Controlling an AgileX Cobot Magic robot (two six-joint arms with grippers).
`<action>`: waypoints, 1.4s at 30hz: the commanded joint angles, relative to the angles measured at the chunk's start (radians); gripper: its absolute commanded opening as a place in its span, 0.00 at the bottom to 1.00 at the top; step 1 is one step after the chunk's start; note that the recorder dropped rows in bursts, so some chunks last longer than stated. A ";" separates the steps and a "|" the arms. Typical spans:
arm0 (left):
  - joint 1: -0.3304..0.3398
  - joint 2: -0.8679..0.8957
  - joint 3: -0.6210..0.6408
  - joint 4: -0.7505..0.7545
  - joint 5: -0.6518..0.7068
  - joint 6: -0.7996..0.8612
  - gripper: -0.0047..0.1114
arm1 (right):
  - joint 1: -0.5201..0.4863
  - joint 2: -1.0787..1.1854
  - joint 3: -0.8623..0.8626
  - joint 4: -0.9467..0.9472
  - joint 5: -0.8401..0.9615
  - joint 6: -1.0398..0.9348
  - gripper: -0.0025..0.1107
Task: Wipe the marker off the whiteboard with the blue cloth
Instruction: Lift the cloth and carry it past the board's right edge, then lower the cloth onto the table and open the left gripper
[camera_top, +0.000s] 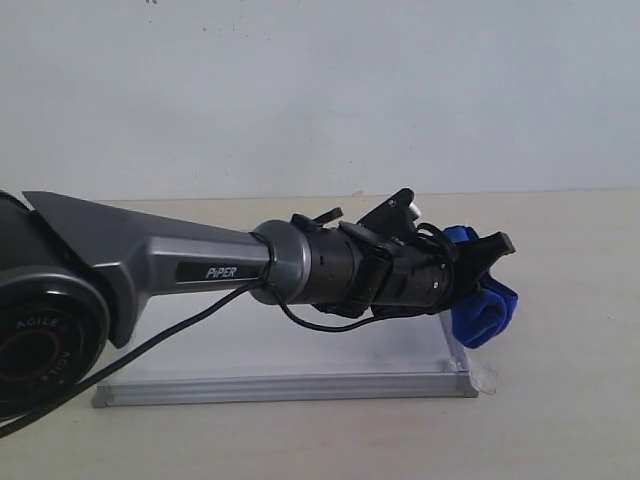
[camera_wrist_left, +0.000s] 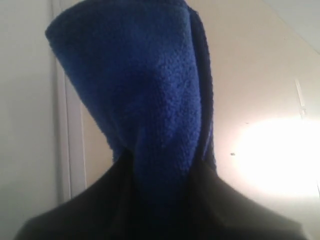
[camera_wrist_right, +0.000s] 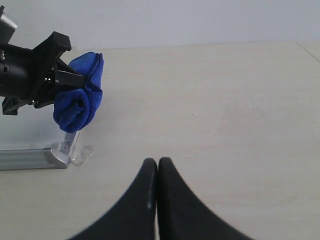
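The whiteboard (camera_top: 280, 388) lies flat under my left arm, its silver frame toward the camera. No marker line shows on it; the arm hides much of the surface. My left gripper (camera_top: 482, 268) is shut on the blue cloth (camera_top: 487, 312), a bunched roll hanging at the board's right edge. The left wrist view is filled by the blue cloth (camera_wrist_left: 150, 90) pinched between the dark fingers, with the whiteboard (camera_wrist_left: 25, 110) beside it. In the right wrist view my right gripper (camera_wrist_right: 158, 163) is shut with nothing in it, off to the right of the blue cloth (camera_wrist_right: 80, 102) and the whiteboard's corner (camera_wrist_right: 30, 157).
A clear plastic tab (camera_wrist_right: 75, 149) sticks out at the board's near right corner. The beige table (camera_wrist_right: 215, 100) stretches to the right of the board, with a white wall (camera_top: 320, 90) behind. Strong glare (camera_wrist_left: 280, 155) sits on the table in the left wrist view.
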 joint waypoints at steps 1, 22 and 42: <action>-0.007 0.000 -0.004 -0.011 -0.003 -0.007 0.07 | -0.008 -0.005 0.005 -0.008 -0.005 -0.001 0.02; -0.008 0.054 -0.062 -0.062 -0.014 0.021 0.07 | -0.008 -0.005 0.005 -0.008 -0.020 -0.001 0.02; -0.006 0.054 -0.062 -0.079 -0.017 0.005 0.45 | -0.008 -0.005 0.005 -0.008 -0.023 -0.001 0.02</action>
